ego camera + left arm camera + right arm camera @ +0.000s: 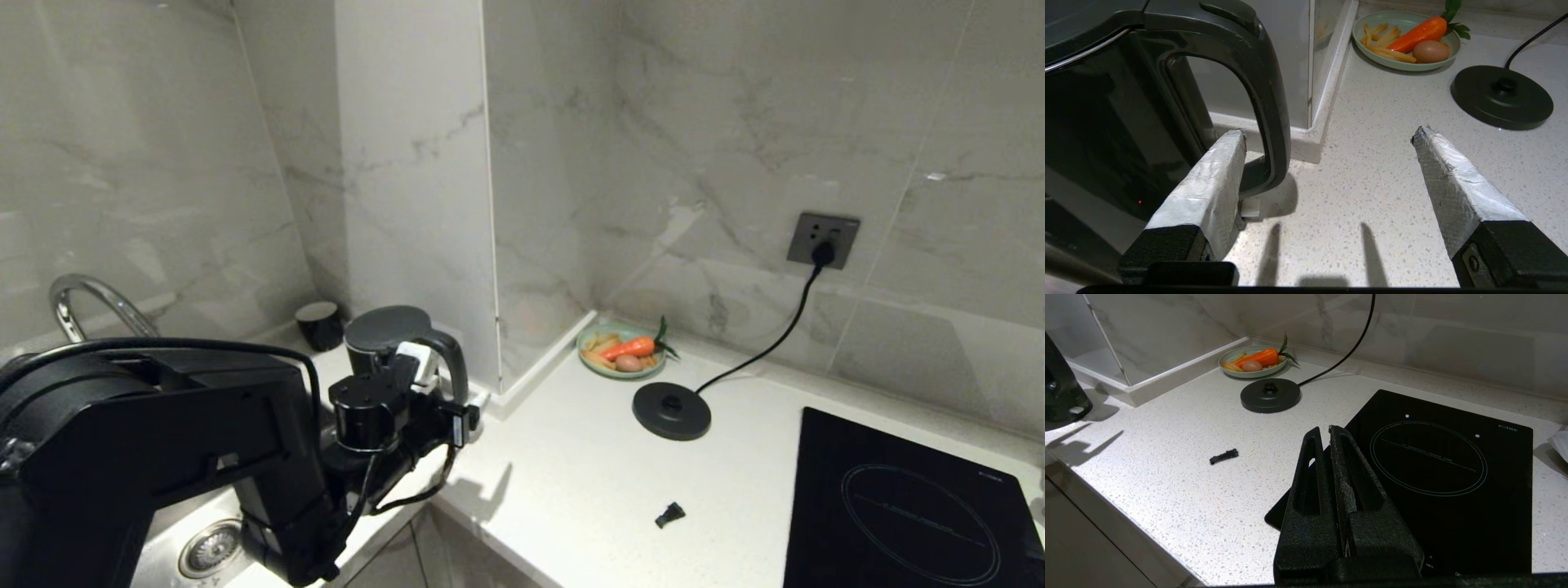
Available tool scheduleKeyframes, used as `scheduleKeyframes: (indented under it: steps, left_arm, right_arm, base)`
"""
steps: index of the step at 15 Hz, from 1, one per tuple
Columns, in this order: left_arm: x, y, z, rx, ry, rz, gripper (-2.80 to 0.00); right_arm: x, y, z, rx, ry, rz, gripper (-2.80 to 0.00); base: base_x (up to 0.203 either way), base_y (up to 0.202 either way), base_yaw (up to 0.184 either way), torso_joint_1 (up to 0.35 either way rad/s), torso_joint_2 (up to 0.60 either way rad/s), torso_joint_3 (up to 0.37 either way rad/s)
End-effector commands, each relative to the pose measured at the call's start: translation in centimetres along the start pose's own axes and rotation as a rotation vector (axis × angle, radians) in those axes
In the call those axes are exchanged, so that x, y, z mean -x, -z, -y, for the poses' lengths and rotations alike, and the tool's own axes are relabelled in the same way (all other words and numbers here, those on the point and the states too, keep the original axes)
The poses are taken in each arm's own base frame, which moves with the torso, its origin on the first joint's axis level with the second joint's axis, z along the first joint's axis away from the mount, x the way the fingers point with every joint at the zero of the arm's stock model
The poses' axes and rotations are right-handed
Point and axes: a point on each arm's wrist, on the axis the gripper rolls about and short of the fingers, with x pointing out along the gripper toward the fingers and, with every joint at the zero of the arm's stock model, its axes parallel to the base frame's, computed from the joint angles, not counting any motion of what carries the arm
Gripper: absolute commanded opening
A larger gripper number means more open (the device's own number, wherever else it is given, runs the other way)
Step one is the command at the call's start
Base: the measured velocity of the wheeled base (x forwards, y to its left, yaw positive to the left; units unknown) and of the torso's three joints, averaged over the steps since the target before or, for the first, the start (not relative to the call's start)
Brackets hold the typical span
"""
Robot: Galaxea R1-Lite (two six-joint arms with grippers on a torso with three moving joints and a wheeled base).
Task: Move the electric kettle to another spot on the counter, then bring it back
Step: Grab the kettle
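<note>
On counter (571, 465): 1 kettle (1118, 106), left pincer (1331, 134) spread apart at its handle; right pincer (1329, 435) closed.

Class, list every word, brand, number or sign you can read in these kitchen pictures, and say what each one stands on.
No text can be read for certain.
Hob: small white brand mark at its far corner, too small to read.
Hob, front edge: tiny white control marks, too small to read.
Kettle: no lettering seen, only a small red dot of light.
Base disc, socket, plate: no text.
</note>
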Motion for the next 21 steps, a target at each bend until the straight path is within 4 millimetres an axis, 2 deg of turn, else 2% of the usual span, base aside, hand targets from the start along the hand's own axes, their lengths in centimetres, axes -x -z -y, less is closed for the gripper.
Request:
scheduleKeyframes:
  steps: [1, 8, 15, 21]
  left_arm:
    - [-1.1, 0.8, 0.0, 0.001, -0.005, 0.003, 0.00]
    - [-2.8, 1.4, 0.1, 0.002, -0.006, 0.020, 0.00]
    - [-5.3, 0.6, 0.4, 0.005, -0.010, 0.053, 0.00]
    - [-6.8, 0.8, 0.4, 0.006, -0.016, 0.072, 0.00]
  right_arm:
    - [0.0, 0.0, 0.0, 0.000, -0.001, 0.000, -2.80]
    - [0.0, 0.0, 0.0, 0.000, -0.001, 0.000, -2.80]
    - [0.0, 0.0, 0.0, 0.000, -0.001, 0.000, -2.80]
    - [0.0, 0.0, 0.0, 0.000, -0.001, 0.000, -2.80]
  base:
    - [0.000, 0.000, 0.000, 0.000, 0.00, 0.000]
    - [0.000, 0.000, 0.000, 0.000, 0.00, 0.000]
    - [0.000, 0.000, 0.000, 0.000, 0.00, 0.000]
    - [0.000, 0.000, 0.000, 0.000, 0.00, 0.000]
